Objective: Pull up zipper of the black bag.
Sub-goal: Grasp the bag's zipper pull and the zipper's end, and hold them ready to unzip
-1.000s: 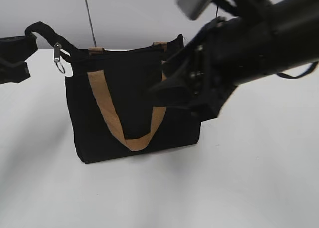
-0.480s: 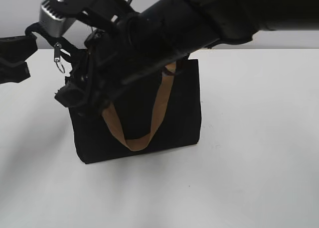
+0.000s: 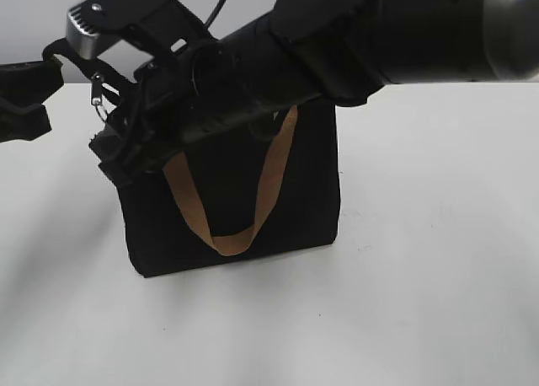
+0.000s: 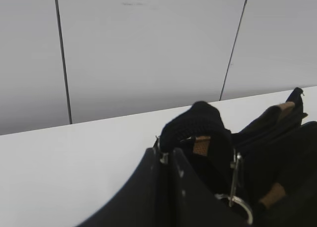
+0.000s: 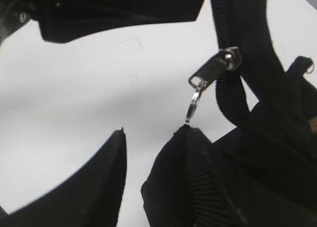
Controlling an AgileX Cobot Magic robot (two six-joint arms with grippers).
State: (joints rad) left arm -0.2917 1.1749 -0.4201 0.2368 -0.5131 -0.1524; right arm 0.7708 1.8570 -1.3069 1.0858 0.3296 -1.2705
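Note:
The black bag (image 3: 303, 192) stands on the white table, its tan handle (image 3: 265, 192) hanging down the front. My left gripper (image 3: 46, 70) is at the far left, shut on the black fabric tail at the end of the zipper (image 4: 198, 120), holding it out taut. The silver pull tab (image 3: 98, 98) hangs from that tail; it also shows in the left wrist view (image 4: 236, 180). My right arm reaches across the bag top. My right gripper (image 5: 153, 130) is open, its right fingertip just below the pull tab's ring (image 5: 193, 104), not around it. The bag's top edge is hidden by the arm.
The white table (image 3: 421, 276) surrounds the bag. A pale panelled wall (image 4: 148, 48) stands behind. The right arm's thick body (image 3: 379, 32) covers the upper middle of the exterior view.
My right arm swung from the bag's right side across to its left end, bringing the open gripper close to the pull tab. The left gripper and the bag stayed put.

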